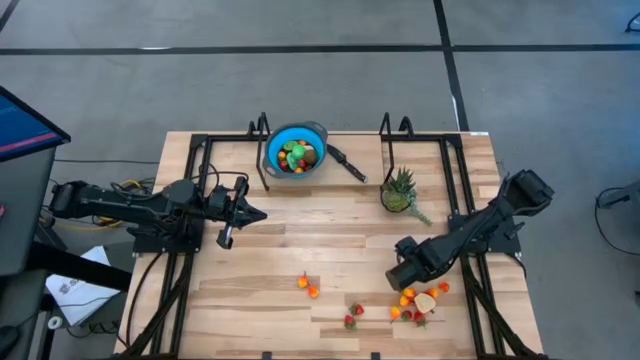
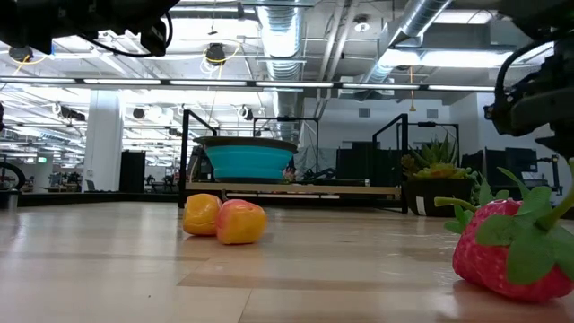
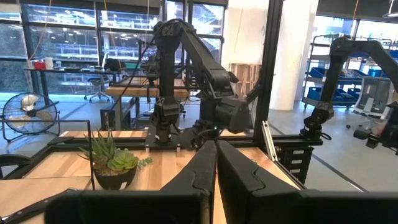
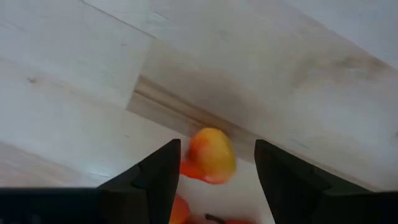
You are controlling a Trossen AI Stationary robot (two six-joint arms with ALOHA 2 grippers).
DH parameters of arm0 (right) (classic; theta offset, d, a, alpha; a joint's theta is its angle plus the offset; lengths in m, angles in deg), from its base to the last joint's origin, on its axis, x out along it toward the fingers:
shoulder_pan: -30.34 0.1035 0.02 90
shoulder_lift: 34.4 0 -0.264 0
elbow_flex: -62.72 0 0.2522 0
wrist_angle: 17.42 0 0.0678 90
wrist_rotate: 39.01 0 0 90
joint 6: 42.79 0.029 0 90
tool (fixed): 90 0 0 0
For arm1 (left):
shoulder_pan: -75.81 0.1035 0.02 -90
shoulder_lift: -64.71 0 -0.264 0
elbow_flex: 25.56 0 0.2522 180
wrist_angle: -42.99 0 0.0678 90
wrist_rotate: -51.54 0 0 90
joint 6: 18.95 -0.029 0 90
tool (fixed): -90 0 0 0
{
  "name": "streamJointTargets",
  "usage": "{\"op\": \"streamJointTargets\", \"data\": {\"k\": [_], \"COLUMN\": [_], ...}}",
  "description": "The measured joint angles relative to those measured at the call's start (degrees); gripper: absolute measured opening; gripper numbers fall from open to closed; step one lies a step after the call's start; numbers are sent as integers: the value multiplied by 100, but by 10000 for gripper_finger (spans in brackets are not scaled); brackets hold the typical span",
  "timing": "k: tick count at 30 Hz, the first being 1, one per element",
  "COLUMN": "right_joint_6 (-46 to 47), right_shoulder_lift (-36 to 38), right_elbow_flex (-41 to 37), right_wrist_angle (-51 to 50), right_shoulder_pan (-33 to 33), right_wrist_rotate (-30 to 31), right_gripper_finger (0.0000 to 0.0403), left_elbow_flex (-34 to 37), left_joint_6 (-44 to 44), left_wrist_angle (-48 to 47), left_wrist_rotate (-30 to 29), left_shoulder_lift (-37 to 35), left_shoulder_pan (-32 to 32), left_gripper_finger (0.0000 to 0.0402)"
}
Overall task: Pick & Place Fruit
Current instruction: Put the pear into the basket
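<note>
Near the table's (image 1: 250,290) front right | right gripper (image 4: 211,163) gaped over an orange fruit (image 4: 212,155), unheld | left gripper (image 3: 216,163) pinched closed, empty | fruit judged light, hard, slippery; best taken across its middle.

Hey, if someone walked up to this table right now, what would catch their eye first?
Probably the round blue bowl at the table's far edge, already holding several toy fruits. Next, the scatter of small red and orange toy fruits near the front right corner, with the right gripper open just over a yellow-orange peach piece.

Pale matt wood table (image 1: 270,260); smooth glossy plastic fruit (image 2: 224,220).
</note>
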Motion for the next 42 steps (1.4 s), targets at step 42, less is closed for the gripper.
{"op": "streamJointTargets", "data": {"k": [42], "right_joint_6": [-654], "right_shoulder_lift": [-283], "right_elbow_flex": [129], "right_wrist_angle": [187], "right_shoulder_pan": [-82], "right_wrist_rotate": [-421], "right_gripper_finger": [104], "left_elbow_flex": [0], "left_joint_6": [0], "left_wrist_angle": [0], "left_wrist_rotate": [0], "left_shoulder_lift": [0], "left_shoulder_pan": [2], "left_gripper_finger": [8]}}
